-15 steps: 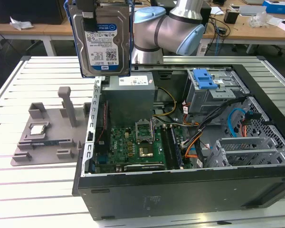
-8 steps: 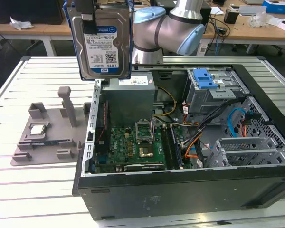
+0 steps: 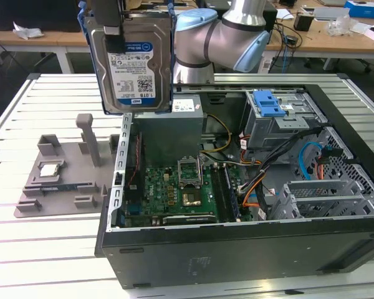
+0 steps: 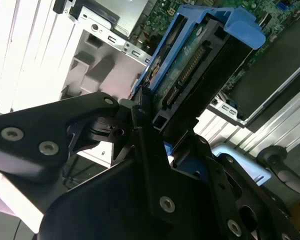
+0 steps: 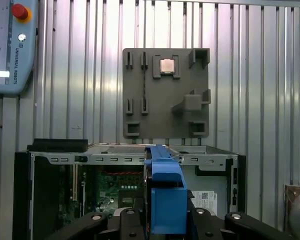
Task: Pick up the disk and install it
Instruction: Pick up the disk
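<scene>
I've got the open computer case (image 3: 237, 249) on the slatted table (image 3: 25, 261), with the grey fixture plate (image 3: 34, 187) beside it on the exterior view's left. Inside the case, the drive cage (image 3: 277, 124) doesn't have the disk in it. Pick-up looks done: the disk (image 3: 134, 68) hangs upright in the air above the case's wall, well apart from that cage. The gripper (image 4: 162, 125) is clamped across it. Install not yet done, by my read.

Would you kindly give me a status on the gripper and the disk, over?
Gripper shut on the disk. Disk upright, held above the open computer case. No obstruction seen between them.
</scene>
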Robot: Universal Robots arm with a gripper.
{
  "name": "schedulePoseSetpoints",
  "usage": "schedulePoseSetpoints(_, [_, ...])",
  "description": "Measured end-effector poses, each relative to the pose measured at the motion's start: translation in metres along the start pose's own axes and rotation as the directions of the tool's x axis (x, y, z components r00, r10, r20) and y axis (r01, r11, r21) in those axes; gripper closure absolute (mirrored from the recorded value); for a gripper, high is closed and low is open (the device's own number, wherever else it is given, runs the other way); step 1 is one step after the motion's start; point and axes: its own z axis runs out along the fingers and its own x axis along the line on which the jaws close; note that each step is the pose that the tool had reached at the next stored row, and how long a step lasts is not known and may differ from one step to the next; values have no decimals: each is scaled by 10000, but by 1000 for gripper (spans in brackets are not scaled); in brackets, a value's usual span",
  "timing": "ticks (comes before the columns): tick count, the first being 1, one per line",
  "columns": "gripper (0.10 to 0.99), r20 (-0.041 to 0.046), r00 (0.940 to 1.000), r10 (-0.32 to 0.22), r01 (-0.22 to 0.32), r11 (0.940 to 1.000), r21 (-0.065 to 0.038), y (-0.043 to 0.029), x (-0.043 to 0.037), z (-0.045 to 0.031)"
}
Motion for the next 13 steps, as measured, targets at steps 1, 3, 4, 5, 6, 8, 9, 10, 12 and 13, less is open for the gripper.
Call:
schedulePoseSetpoints(1, [718,1,10000,0,0,10000,0,1,29,0])
schedulePoseSetpoints(3, [718,1,10000,0,0,10000,0,1,55,1])
schedulePoseSetpoints(4, [718,1,10000,0,0,10000,0,1,74,1])
schedulePoseSetpoints(5, [718,0,10000,0,0,10000,0,2,94,1])
schedulePoseSetpoints(6, [718,0,10000,0,0,10000,0,2,107,1])
schedulePoseSetpoints(8, [718,1,10000,0,0,10000,0,2,139,2])
schedulePoseSetpoints(9, [718,0,10000,1,-1,10000,0,3,154,2])
schedulePoseSetpoints(10, [718,1,10000,0,0,10000,0,3,166,2])
schedulePoseSetpoints(12, [718,0,10000,1,-1,10000,0,4,209,3])
schedulePoseSetpoints(13, [718,1,10000,1,-1,10000,0,4,233,3])
